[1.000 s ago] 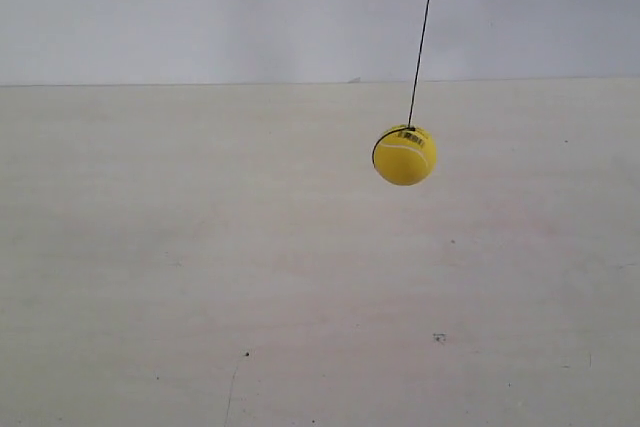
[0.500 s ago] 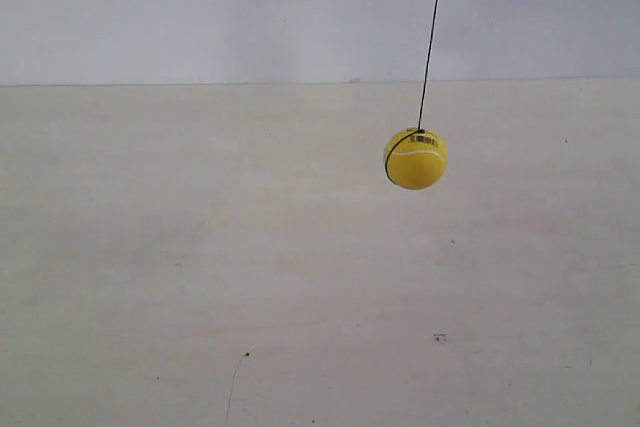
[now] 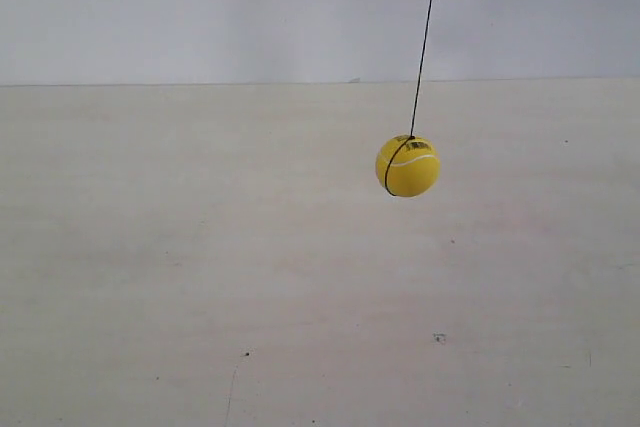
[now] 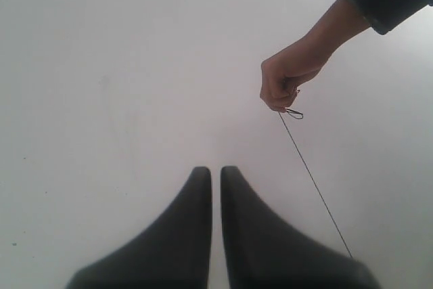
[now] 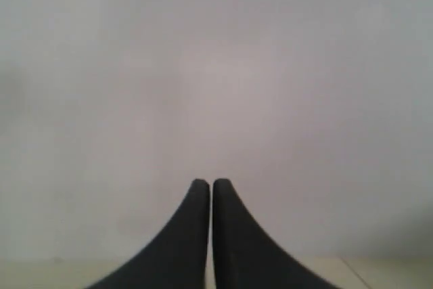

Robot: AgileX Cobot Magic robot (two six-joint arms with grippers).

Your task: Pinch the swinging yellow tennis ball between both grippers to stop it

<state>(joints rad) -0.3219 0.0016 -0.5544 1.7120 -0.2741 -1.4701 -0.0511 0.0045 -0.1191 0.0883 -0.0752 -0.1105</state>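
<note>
Yellow tennis ball [image 3: 407,166] hangs clear above pale table [image 3: 200,267], string [image 3: 424,37] slanted, so likely mid-swing. Person's hand [image 4: 284,82] pinches string's top end as pivot. Left gripper [image 4: 216,172] clenched, empty; right gripper [image 5: 210,184] clenched, empty. Neither appears beside ball in exterior view

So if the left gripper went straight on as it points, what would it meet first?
Likely only the plain white surface ahead of the left gripper, as far as its wrist view shows. The person's hand and the string lie off to one side of that line, though depth is unclear.
</note>
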